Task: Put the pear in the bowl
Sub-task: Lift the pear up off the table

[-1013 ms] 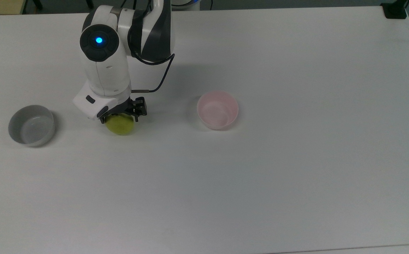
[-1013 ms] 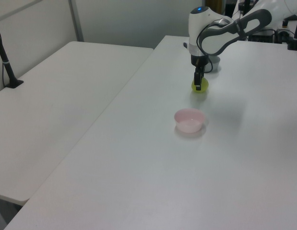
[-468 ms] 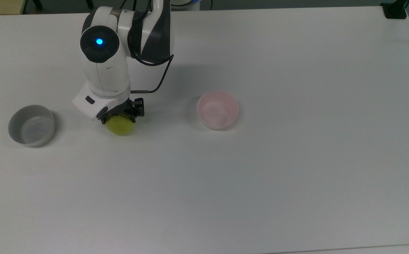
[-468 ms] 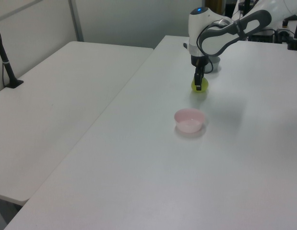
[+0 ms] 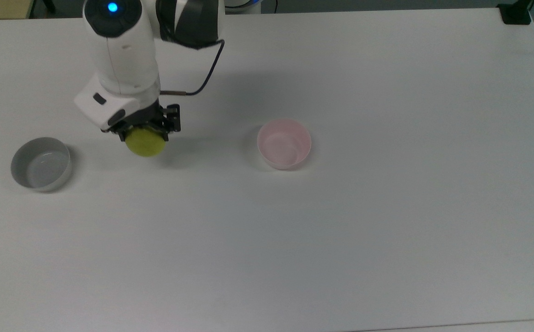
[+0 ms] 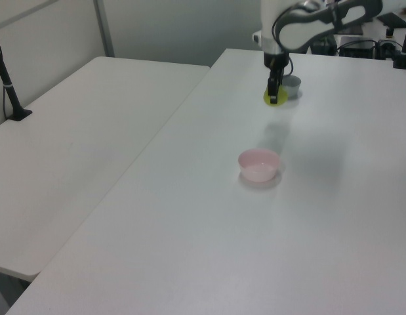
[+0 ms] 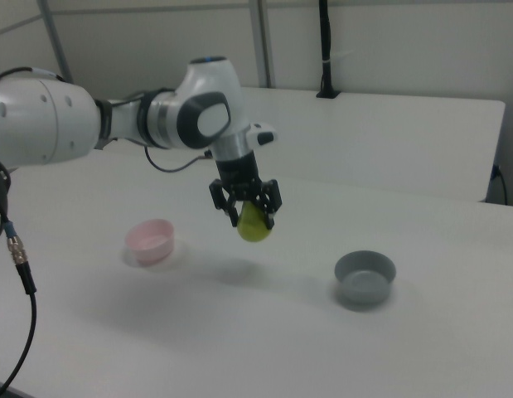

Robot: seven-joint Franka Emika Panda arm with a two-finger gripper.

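Half the pear [image 5: 145, 142] hides under the hand [image 5: 143, 131].

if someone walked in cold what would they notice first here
The white arm holding a yellow-green pear in its gripper, lifted clear of the white table, with its shadow on the surface below in the right view. Next, two small bowls flanking it: a pink bowl to the top view's right of the pear and a grey bowl to the top view's left, both empty.
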